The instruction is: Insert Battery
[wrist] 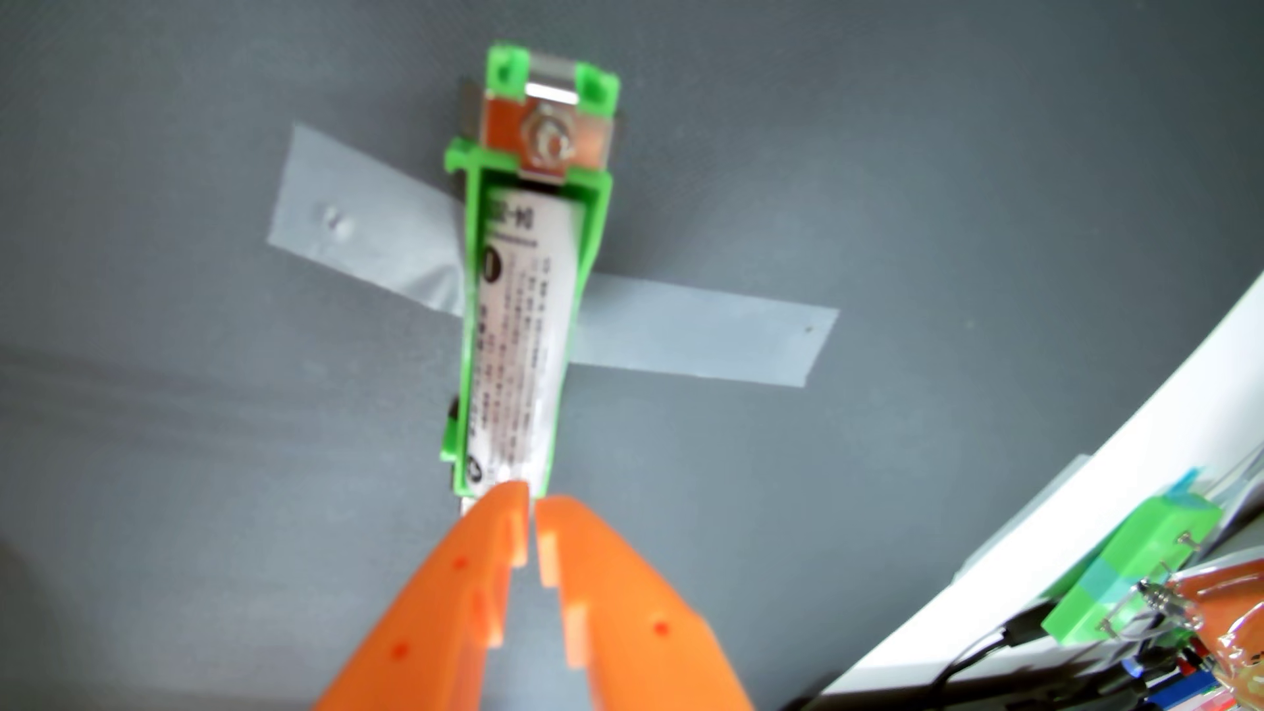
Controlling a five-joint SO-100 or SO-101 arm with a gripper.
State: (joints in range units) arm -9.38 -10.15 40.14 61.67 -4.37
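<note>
Two orange claw (532, 498) fingers nearly together, empty, tips at near end of battery (523, 335) in green holder (472, 328).

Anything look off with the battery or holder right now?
Nothing is clearly wrong. The battery lies along the green holder, which is taped to the grey mat. The picture is too blurred to confirm full seating. The hand is nearly closed at its near end.

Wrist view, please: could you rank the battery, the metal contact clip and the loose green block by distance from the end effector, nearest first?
1. The battery, lying in the green holder straight ahead of the end effector, its near end at the fingertips.
2. The metal contact clip, at the holder's far end, top centre.
3. The loose green block, far right, off the grey mat.
</note>
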